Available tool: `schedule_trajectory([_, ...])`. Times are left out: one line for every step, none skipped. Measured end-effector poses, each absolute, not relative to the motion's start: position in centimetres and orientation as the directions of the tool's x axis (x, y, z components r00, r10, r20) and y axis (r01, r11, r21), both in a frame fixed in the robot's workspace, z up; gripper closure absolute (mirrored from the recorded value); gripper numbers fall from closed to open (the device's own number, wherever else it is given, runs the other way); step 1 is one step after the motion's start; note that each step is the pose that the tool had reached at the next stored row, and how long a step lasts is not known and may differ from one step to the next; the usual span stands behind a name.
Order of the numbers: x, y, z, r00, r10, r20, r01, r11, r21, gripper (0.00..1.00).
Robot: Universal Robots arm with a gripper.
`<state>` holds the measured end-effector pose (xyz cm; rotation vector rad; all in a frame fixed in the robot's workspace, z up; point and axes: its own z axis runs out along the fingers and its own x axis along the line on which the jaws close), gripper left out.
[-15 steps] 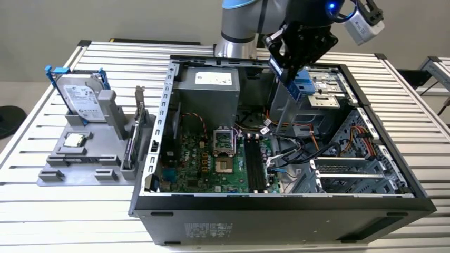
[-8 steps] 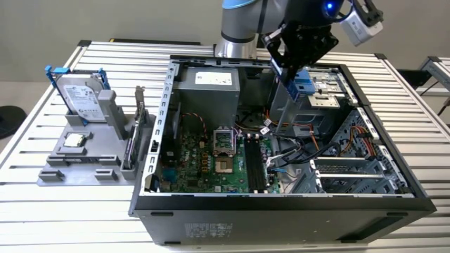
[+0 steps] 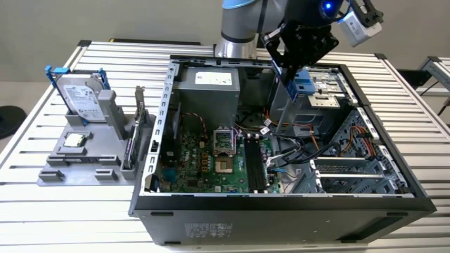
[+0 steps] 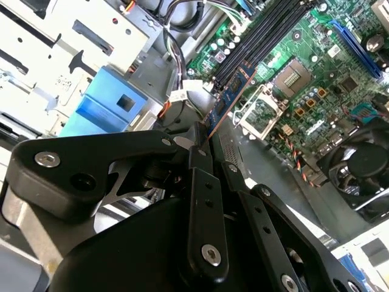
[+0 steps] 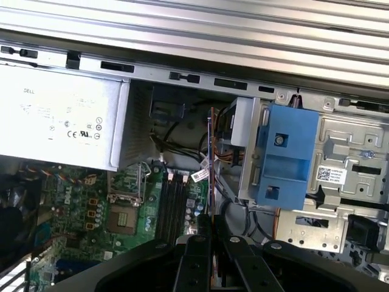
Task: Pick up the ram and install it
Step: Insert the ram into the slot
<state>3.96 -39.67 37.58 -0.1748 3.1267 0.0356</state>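
Gripper (image 3: 290,66), matte black fingers pinching one thin flat ram (image 4: 231,97) edge-on, upper centre of exterior view, above green motherboard (image 3: 211,163) in open metal case (image 3: 281,203).

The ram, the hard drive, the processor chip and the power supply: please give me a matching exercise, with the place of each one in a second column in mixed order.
Things
1. ram
2. hard drive
3. processor chip
4. power supply

Places
A. lying flat on the grey holder, outside the case
B. held in the tool, over the open case
C. standing in the grey holder, with blue brackets
D. inside the case, in a far corner

Pairs: 1-B, 2-C, 3-A, 4-D
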Motion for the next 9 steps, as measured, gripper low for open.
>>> schedule_trajectory([3.96,-39.67,37.58,-0.994,-0.110,-0.011,-0.110,0.994,0.022,1.00])
schedule_trajectory([3.96,-39.67,37.58,-0.994,-0.110,-0.011,-0.110,0.994,0.022,1.00])
schedule_trajectory([3.96,-39.67,37.58,-0.994,-0.110,-0.011,-0.110,0.994,0.022,1.00])
schedule_trajectory([3.96,-39.67,37.58,-0.994,-0.110,-0.011,-0.110,0.994,0.022,1.00])
schedule_trajectory([3.96,-39.67,37.58,-0.994,-0.109,-0.011,-0.110,0.994,0.022,1.00])
schedule_trajectory([3.96,-39.67,37.58,-0.994,-0.108,-0.011,-0.108,0.994,0.022,1.00])
schedule_trajectory([3.96,-39.67,37.58,-0.994,-0.105,-0.011,-0.105,0.994,0.022,1.00])
schedule_trajectory([3.96,-39.66,37.56,-0.995,-0.099,-0.011,-0.099,0.995,0.022,1.00])
schedule_trajectory([3.95,-39.66,37.53,-0.996,-0.092,-0.011,-0.092,0.996,0.022,1.00])
